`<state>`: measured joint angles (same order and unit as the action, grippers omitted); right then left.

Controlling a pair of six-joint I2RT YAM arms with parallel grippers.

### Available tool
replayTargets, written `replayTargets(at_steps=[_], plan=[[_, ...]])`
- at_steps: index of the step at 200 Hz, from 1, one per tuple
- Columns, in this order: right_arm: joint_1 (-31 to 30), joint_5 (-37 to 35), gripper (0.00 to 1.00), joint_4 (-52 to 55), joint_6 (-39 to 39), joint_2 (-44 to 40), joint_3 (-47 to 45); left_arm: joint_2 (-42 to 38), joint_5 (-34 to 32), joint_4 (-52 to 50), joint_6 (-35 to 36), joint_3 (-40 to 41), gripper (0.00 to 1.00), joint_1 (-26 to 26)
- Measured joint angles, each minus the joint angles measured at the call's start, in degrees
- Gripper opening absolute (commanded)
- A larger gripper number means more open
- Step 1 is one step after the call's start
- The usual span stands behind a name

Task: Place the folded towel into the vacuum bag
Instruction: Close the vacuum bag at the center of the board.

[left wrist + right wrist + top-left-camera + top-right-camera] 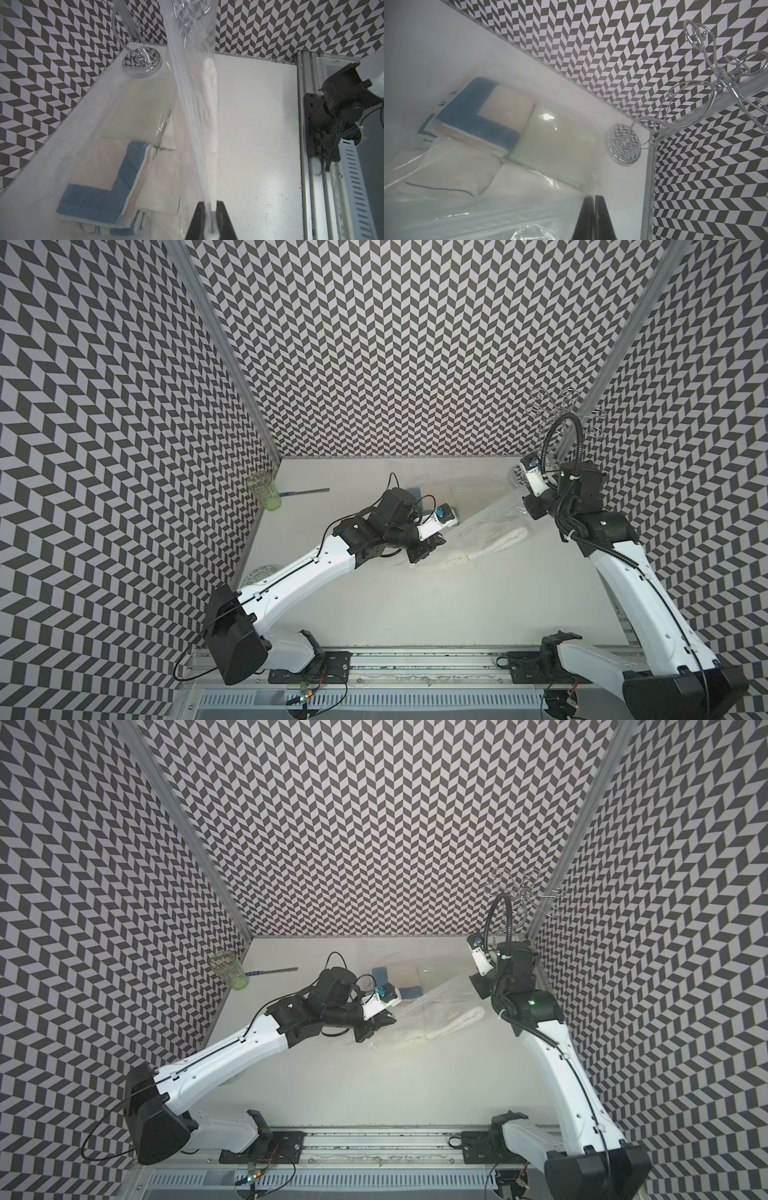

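Folded towel (494,545) lay white and long at the mouth of the vacuum bag (193,93), with both grippers pinching the bag's edge!

The left gripper (209,204) was clamped on the zip strip and the right gripper (593,197) had its jaws together on the film near the chrome stand (625,149). The edge ran taut and lifted between them, likely to hold the mouth open. The left arm reached well above the table (415,605); the right arm stood tall, elbow bent, by the far corner. Deeper in, a blue-and-cream towel (99,187) and a pale green towel (141,112) sat flat under plastic. Whether the white one was fully inside was hard to tell.
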<state>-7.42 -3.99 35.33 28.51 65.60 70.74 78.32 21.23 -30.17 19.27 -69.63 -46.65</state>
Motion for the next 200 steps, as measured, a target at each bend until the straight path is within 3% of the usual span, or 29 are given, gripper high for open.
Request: replayTargets(at_steps=[105,200], plan=[[2.80,-0.48,0.00,-5.75,0.83,5.57,1.36,-0.02,-3.06,-8.28,-7.10,-0.81,0.02,-1.25],[6.64,0.46,0.00,-7.50,0.35,10.01,7.02,0.50,-4.15,-11.26,-8.90,-4.33,0.01,-1.40]])
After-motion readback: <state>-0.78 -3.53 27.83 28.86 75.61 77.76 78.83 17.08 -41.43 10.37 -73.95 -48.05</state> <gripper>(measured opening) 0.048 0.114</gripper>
